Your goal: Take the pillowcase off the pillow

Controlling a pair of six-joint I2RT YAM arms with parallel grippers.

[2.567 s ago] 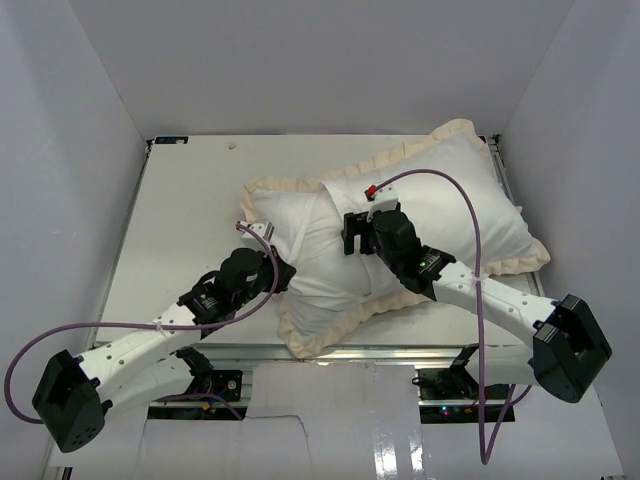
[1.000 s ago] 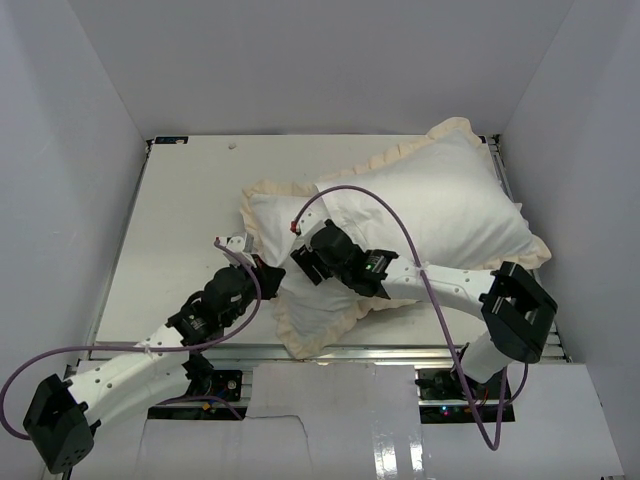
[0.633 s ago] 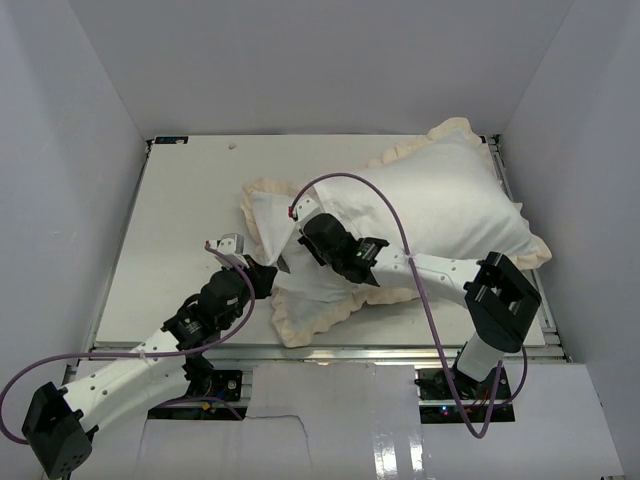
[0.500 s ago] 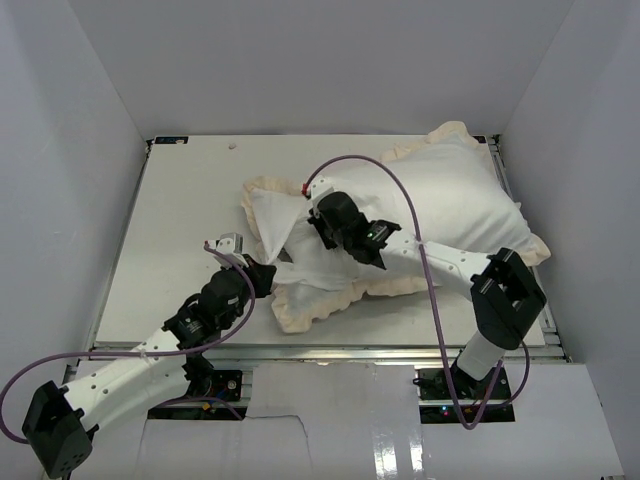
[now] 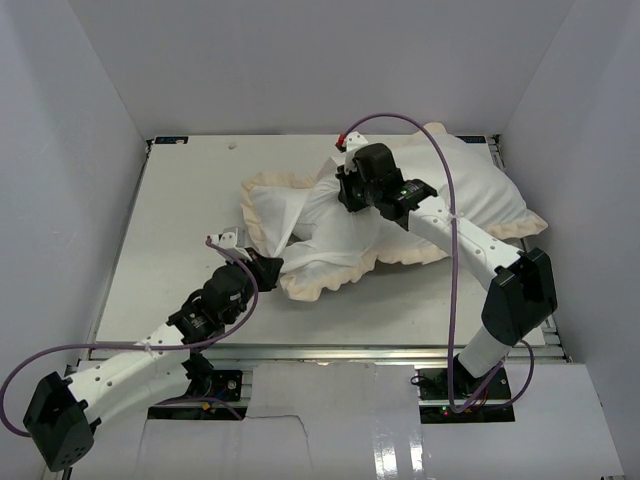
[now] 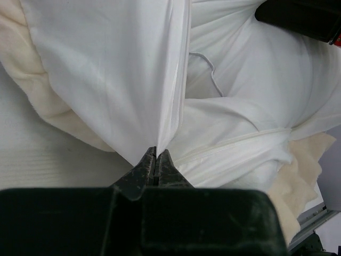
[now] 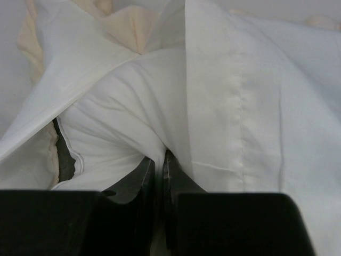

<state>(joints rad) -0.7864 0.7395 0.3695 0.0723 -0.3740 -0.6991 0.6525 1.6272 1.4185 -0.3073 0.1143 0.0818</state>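
Mid-pull here: the pillowcase point(image 5: 470, 200) sits mid-counter point(image 5: 180, 200), with the pillow point(image 7: 112, 122) mostly inside. Left jaws are clamped on the cover's white flap, right jaws pinched on what looks like the pillow. Next, I'd guess, pull them apart without slipping.

Pillowcase point(image 5: 272, 215): thin white cloth, matt, creased. Its frill point(image 5: 312, 285) is cream, soft, ruffled. Pillow point(image 7: 114, 125): plain white cloth, matt, w/ stitched piped seam. Left claw point(image 6: 156, 158) & right claw point(image 7: 159, 163): black plastic, dull sheen. Arms point(image 5: 125, 362): white plastic, semi-gloss, black joints. Cable point(image 5: 453, 300): purple, rubbery-looking. Surface point(image 5: 190, 200): off-white, smooth, matt.
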